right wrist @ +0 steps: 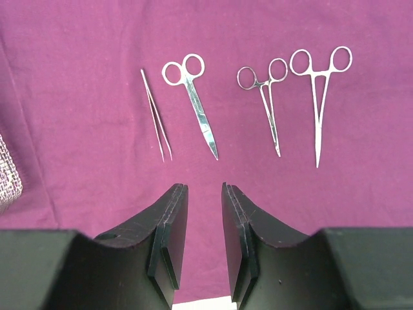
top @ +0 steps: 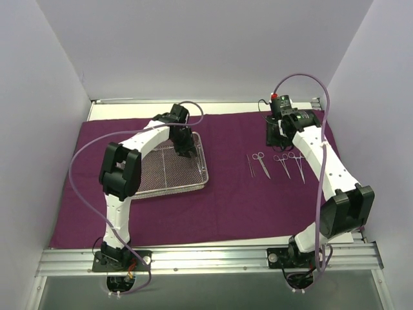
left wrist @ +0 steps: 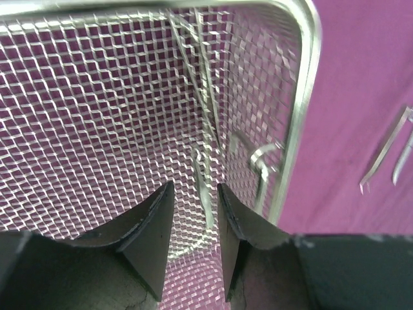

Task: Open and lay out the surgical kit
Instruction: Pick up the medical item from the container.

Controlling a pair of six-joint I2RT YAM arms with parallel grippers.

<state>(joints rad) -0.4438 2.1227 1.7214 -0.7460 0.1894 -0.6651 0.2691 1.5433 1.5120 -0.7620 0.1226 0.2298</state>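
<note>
Black fingers (left wrist: 155, 219) of the left gripper (left wrist: 195, 190) are seen at the bottom of the left wrist view, set low inside the rectangular silver wire-mesh tray (left wrist: 303, 97). They stand a narrow gap apart astride a thin steel instrument (left wrist: 202, 171) lying on the mesh. Whether it is actually pinched cannot be told.

At centre right of the overhead view, four pieces are laid in a row on the dark purple cloth (top: 232, 200): slim steel tweezers (right wrist: 157, 116), steel scissors (right wrist: 193, 97), small ring-handled forceps (right wrist: 268, 103) and longer ring-handled forceps (right wrist: 317, 97). The right gripper (right wrist: 204, 194) is held above the cloth beside their handle ends, its fingers slightly spread and nothing between them.

The step in hand is judged to be the emptying of the tray, piece by piece, onto the cloth. For the next move a firm pinch on the thin steel instrument is called for, then a straight lift before any sideways travel. The tray's raised rim lies close to the fingers at the right of the wrist view and could be snagged.

Bare cloth is left open between the tray and the tweezers and across the lower part of the overhead frame. White walls close in at the frame's left, right and top.
</note>
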